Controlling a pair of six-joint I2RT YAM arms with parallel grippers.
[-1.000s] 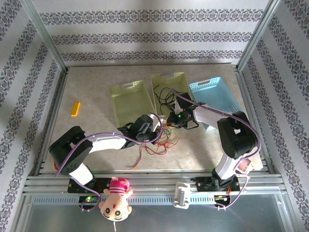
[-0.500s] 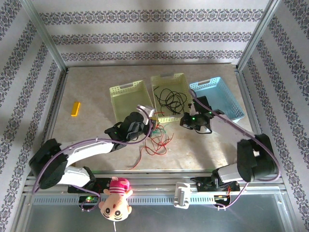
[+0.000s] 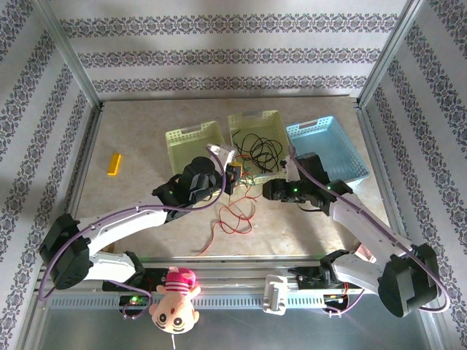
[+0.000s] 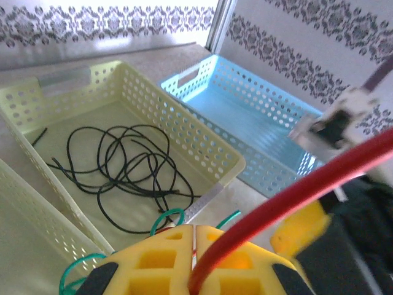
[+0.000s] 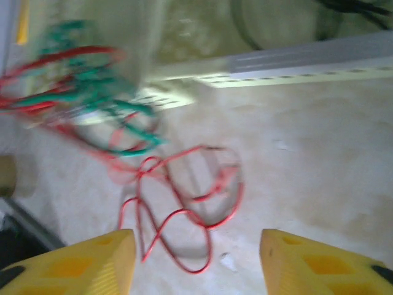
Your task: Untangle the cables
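Top external view: since half a second ago, the left gripper (image 3: 233, 177) has been carried up to the near edge of the middle basket (image 3: 255, 118), and the right gripper (image 3: 268, 189) has been drawn left and slightly down, away from the blue basket (image 3: 321, 127). The red cable (image 3: 233, 219) is now drawn up from the table (image 3: 146, 131) into a taller loop below the left gripper.

In the left wrist view, the left gripper's (image 4: 193, 246) yellow fingers are pressed together on the red cable (image 4: 295, 203), which rises from their seam toward the upper right. Green cable (image 4: 166, 215) is seen looping just behind the fingertips. The black cable (image 4: 123, 160) lies coiled inside the middle basket (image 4: 184, 129).

In the right wrist view, the right gripper's (image 5: 196, 255) fingers are spread wide with nothing between them. The red cable (image 5: 184, 209) lies on the table ahead of them. The green cable (image 5: 98, 92) is blurred at upper left, so its tangle cannot be traced.
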